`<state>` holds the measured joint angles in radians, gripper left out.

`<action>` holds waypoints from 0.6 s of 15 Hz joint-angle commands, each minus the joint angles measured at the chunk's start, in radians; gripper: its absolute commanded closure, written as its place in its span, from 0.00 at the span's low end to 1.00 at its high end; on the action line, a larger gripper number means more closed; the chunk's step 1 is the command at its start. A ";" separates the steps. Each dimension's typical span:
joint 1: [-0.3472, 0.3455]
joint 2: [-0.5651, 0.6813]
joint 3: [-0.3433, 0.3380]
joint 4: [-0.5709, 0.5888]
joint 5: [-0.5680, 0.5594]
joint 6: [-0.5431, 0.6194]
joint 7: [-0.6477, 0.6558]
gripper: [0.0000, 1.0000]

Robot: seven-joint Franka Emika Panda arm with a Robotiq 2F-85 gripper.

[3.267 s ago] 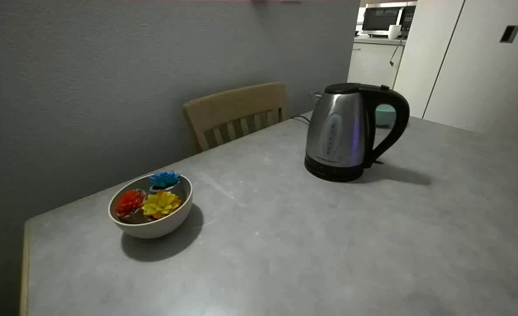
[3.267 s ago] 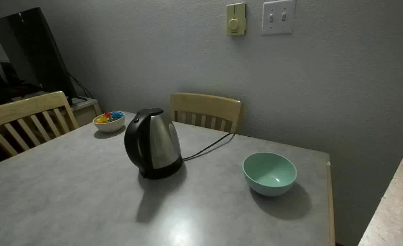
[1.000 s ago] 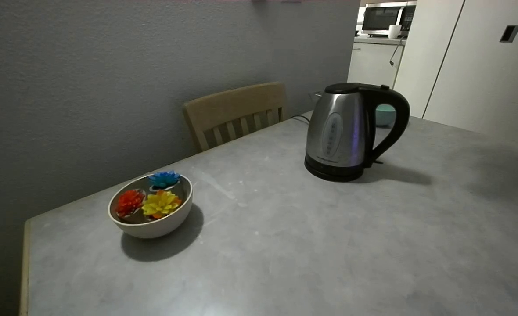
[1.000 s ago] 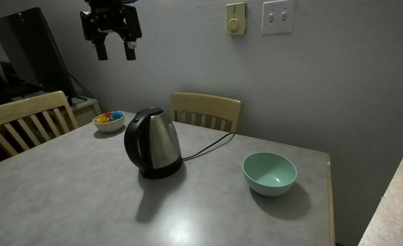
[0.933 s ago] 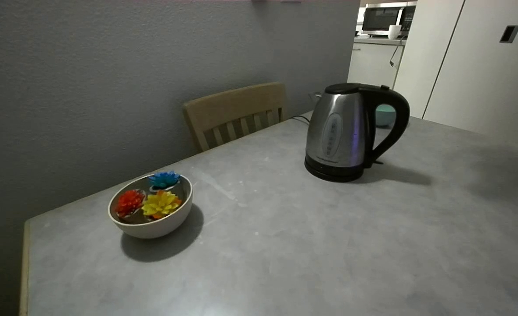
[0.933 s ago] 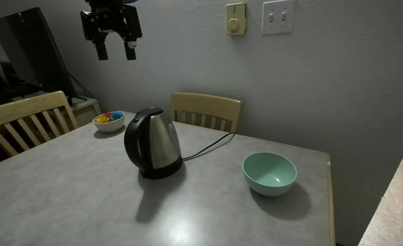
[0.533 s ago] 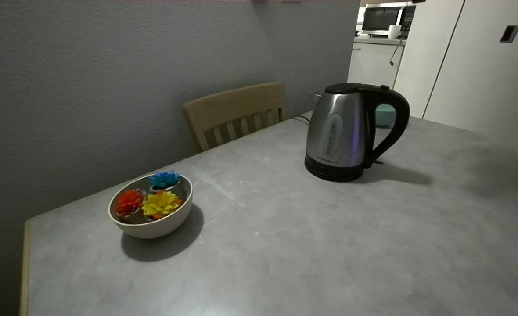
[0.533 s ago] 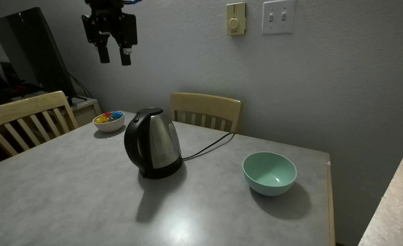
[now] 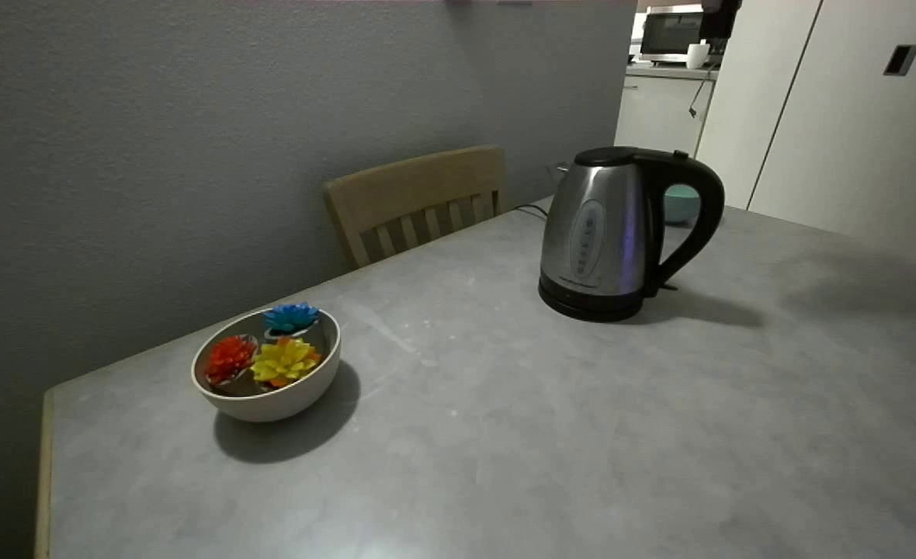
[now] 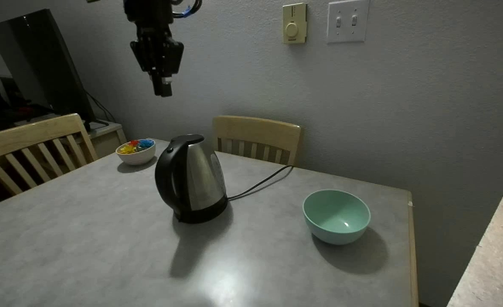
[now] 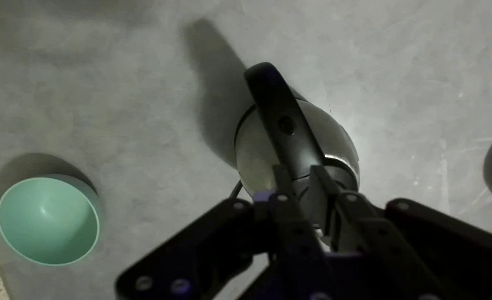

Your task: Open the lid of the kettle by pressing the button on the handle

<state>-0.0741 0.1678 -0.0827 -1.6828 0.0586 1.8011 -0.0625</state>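
The steel kettle [image 9: 601, 241] stands upright on the table, its black lid [image 9: 604, 156] lying flat on top. Its black loop handle [image 10: 163, 179] carries a small round button [image 11: 287, 125] on its upper side; the button [image 9: 681, 154] also stands out as a bump in an exterior view. High above the kettle, in free air, my gripper [image 10: 163, 94] points down. From the wrist, a narrow gap shows between the fingertips of the gripper [image 11: 298, 168], with nothing held. There the fingers [image 11: 319, 179] cover part of the lid [image 11: 342, 171].
A mint bowl [image 10: 334, 238] sits to one side of the kettle. On the opposite side is a white bowl [image 9: 291, 405] with colourful flowers. The kettle's cord [image 10: 262, 183] runs over the table [image 10: 85, 238] toward a wooden chair [image 10: 255, 123] by the wall.
My gripper has come into view above the kettle and, lately, moved lower and to the right in an exterior view. Its fingers have drawn much closer together. Kettle and bowls have not moved.
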 commanded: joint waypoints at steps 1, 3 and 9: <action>-0.017 0.053 -0.006 -0.012 0.019 0.059 0.047 1.00; -0.022 0.085 -0.007 -0.012 0.015 0.060 0.054 1.00; -0.031 0.133 0.002 -0.024 0.035 0.043 0.036 1.00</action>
<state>-0.0900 0.2960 -0.0910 -1.6910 0.0594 1.8455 -0.0120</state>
